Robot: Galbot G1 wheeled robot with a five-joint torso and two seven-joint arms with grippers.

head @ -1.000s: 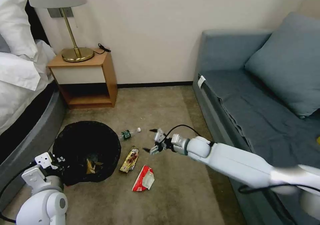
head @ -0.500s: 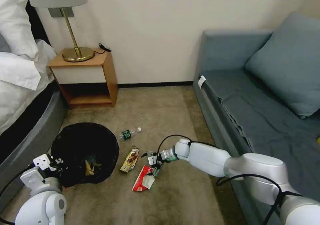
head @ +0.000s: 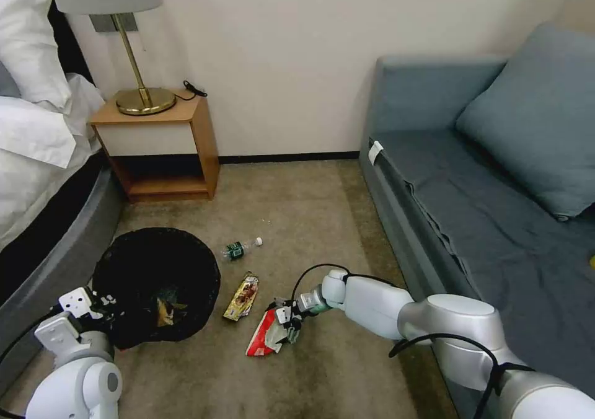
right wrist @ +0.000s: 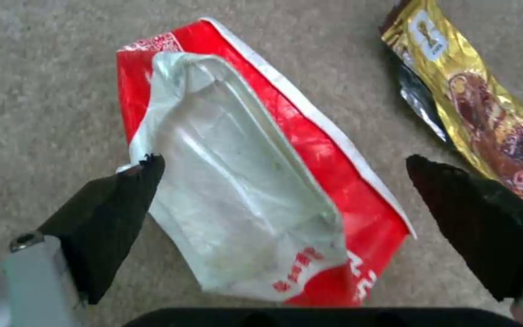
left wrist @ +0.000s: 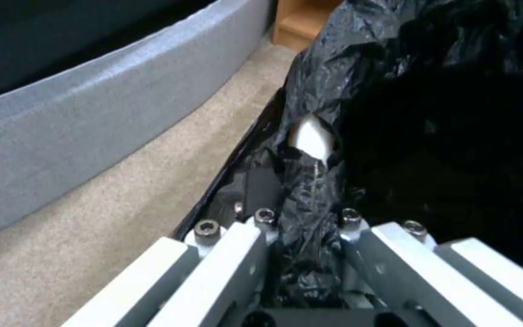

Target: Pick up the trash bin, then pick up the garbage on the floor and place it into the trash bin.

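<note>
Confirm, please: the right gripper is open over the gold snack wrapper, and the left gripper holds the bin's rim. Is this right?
Not quite. The right gripper is open over the red-and-white wrapper, as the right wrist view shows; the gold snack wrapper lies beside it. The left gripper does hold the trash bin by its rim.

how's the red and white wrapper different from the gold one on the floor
The red-and-white wrapper is wider and folded open; the gold wrapper is a narrow shiny strip. The open right gripper straddles the red-and-white one; the gold one lies outside its fingers. Both lie flat on the carpet.
</note>
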